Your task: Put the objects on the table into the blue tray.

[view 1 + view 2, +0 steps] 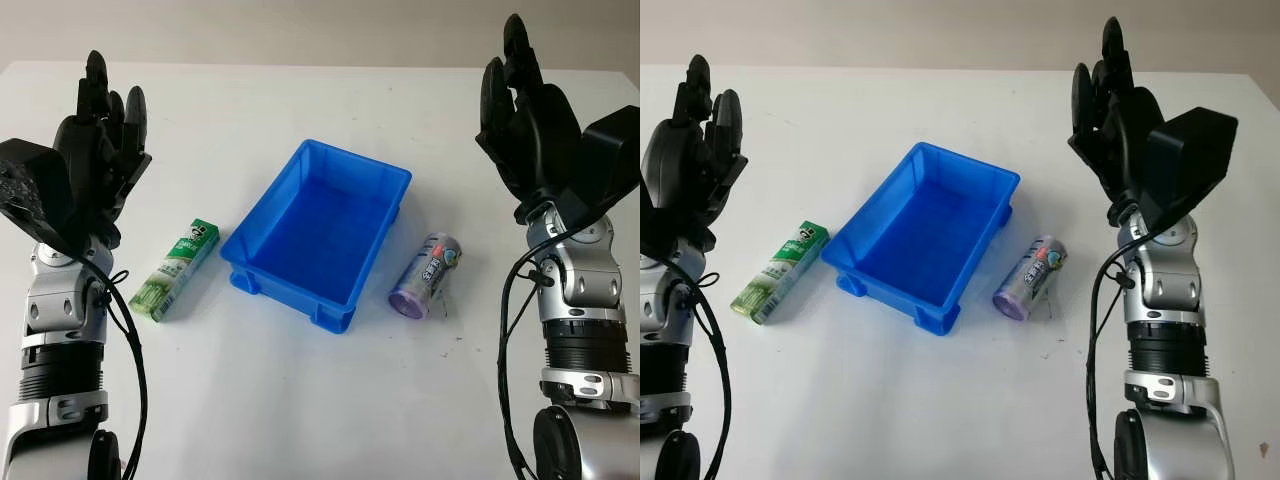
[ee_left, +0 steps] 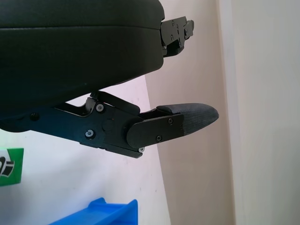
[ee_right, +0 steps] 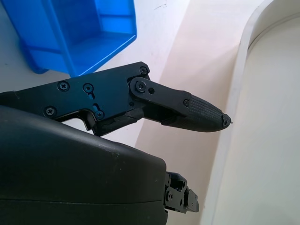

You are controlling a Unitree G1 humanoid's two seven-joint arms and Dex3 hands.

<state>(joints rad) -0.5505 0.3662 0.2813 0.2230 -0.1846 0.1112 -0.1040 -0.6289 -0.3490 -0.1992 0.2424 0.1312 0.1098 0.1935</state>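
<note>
An empty blue tray [image 1: 300, 192] sits at the middle of the white table, turned at an angle. A green toothpaste box [image 1: 176, 268] lies flat to the tray's left. To its right, a purple cylindrical packet [image 1: 426, 275] lies on its side. My left hand [image 1: 105, 125] is raised above the table at the far left, open, holding nothing. At the far right my right hand [image 1: 520, 100] is raised the same way, open. Both hands are well apart from the objects.
The white table [image 1: 300, 400] extends to a far edge against a beige wall. In the wrist views a tray corner [image 3: 101, 35] and the toothpaste box's end [image 2: 10, 165] appear beyond the black hand shells.
</note>
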